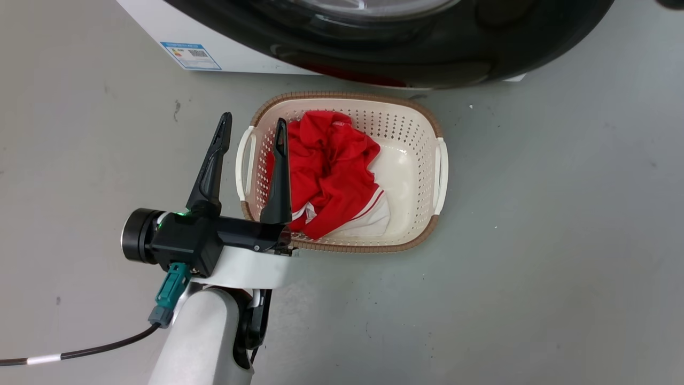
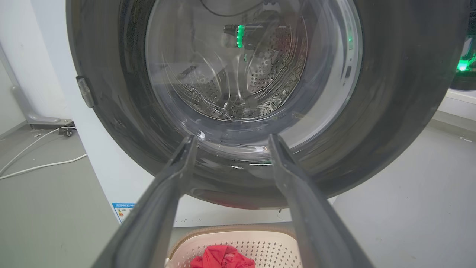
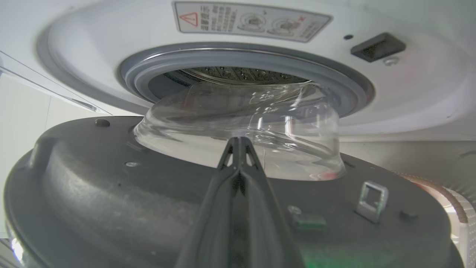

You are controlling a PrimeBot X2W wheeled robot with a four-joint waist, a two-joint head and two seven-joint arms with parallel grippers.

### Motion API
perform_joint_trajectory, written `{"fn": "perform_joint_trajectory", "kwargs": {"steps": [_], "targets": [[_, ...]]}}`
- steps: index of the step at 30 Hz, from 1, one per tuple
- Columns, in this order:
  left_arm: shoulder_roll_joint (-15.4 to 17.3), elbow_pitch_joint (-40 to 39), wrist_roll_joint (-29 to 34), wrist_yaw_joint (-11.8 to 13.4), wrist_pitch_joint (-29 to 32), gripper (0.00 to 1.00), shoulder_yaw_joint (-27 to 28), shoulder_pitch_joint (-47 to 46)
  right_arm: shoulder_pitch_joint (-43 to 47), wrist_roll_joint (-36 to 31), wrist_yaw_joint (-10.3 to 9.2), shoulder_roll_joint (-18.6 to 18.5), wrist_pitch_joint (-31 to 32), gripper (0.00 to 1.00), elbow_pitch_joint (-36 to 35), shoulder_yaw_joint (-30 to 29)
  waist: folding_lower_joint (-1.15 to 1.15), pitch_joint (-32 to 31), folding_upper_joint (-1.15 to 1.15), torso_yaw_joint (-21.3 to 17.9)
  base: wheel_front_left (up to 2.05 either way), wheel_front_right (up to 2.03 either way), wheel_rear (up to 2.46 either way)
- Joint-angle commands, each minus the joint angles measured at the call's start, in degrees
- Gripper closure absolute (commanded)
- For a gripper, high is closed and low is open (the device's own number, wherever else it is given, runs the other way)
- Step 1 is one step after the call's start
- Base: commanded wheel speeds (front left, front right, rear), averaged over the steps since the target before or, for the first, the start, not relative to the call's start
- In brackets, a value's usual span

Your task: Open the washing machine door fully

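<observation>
Head view: the large round glossy black washing machine door (image 1: 454, 48) ends just beyond the far rim of a cream perforated plastic laundry basket (image 1: 411, 120) holding a crumpled red garment (image 1: 326, 166). Bare grey floor (image 1: 561, 240) lies open on the right. The left hand (image 1: 254, 118) hangs over the basket's left edge, spread wide and empty. The right hand (image 3: 240, 140), fingers pressed together, sits between the ajar door's inner face and the big white washing machine (image 3: 409, 93), perhaps touching the glass bowl.

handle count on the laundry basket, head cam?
2. One white handle on the left end of the laundry basket, the other handle on its right end. None seems hidden.
</observation>
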Motion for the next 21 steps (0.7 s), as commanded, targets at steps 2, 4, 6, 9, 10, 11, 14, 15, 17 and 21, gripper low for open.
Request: {"fn": "perform_joint_trajectory", "kwargs": {"steps": [2,4,6,9,10,11,14,15,17,21], "targets": [[0.05,0.37,-0.19,-0.14,-0.15,0.00,0.10,0.22,2.42,1.39,0.12,0.47,2.17,1.00,-1.03,0.31,0.00,-0.89,0.00,-0.28,0.00,0.00,0.00],[0.05,0.60,-0.36,-0.20,-0.15,0.00,-0.02,0.56,3.61,2.13,0.12,0.42,3.60,1.00,-1.73,0.32,0.00,-1.60,0.00,-0.35,0.00,0.00,0.00],[0.05,0.88,-0.54,-0.22,-0.15,0.00,-0.12,0.89,4.88,2.73,0.12,0.28,4.90,1.00,-2.14,0.65,0.00,-2.44,0.00,-0.45,0.00,0.00,0.00],[0.05,1.43,-0.59,-0.23,-0.15,0.00,-0.18,1.33,6.83,3.79,0.12,0.41,6.32,1.00,-2.97,0.86,0.00,-3.90,0.00,-0.62,0.00,0.00,0.00],[0.05,1.64,-0.69,-0.25,-0.15,0.00,-0.23,1.42,7.61,3.97,0.13,0.42,6.73,1.00,-3.31,1.07,0.00,-4.41,0.00,-0.66,0.00,0.00,0.00],[0.05,1.81,-0.73,-0.29,-0.15,0.00,-0.27,1.53,8.44,4.13,0.12,0.50,7.20,1.00,-3.63,1.32,0.00,-5.00,0.00,-0.68,0.00,0.00,0.00],[0.05,2.22,-0.77,-0.43,-0.15,0.00,-0.21,2.07,9.95,4.39,0.13,0.59,7.48,1.00,-4.43,1.67,0.00,-6.07,0.00,-0.77,0.00,0.00,0.00],[0.05,2.43,-0.81,-0.55,-0.15,0.00,-0.14,2.37,10.91,4.76,0.13,0.75,7.72,1.00,-5.05,1.71,0.00,-6.76,0.00,-0.75,0.00,0.00,0.00],[0.05,2.84,-0.83,-0.77,-0.15,0.00,0.06,2.81,12.75,5.23,0.13,0.90,7.85,1.00,-6.03,1.87,0.00,-8.08,0.00,-0.73,0.00,0.00,0.00],[0.05,3.77,-0.58,-1.33,-0.15,0.00,0.58,4.18,17.08,6.16,0.13,1.41,7.96,1.00,-8.16,2.39,0.00,-11.16,0.00,-0.60,0.00,0.00,0.00]]}}
